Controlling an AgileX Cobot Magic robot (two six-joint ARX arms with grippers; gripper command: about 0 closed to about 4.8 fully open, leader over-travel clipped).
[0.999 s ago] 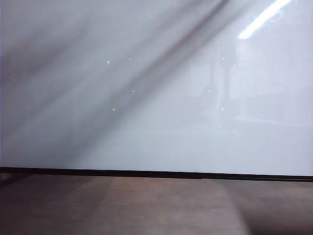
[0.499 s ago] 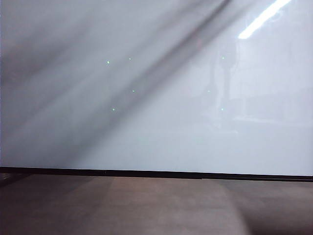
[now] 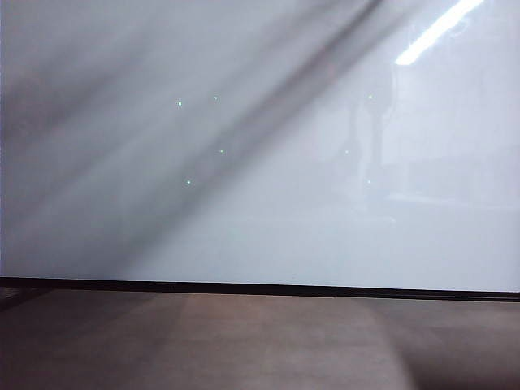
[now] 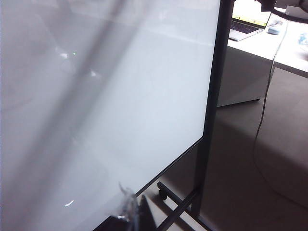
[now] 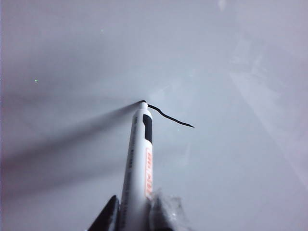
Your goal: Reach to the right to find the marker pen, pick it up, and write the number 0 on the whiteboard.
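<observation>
Whiteboard [image 5: 72, 48] meets the marker pen [image 5: 138, 159] tip, right gripper [image 5: 132, 214] pinching it.

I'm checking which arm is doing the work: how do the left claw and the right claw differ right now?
The right claw is shut on the marker pen, while the left claw holds nothing that shows. The right claw presses the pen's tip to the whiteboard, at the end of a short black stroke; the left claw sits near the board's lower edge. Both face the whiteboard.
</observation>
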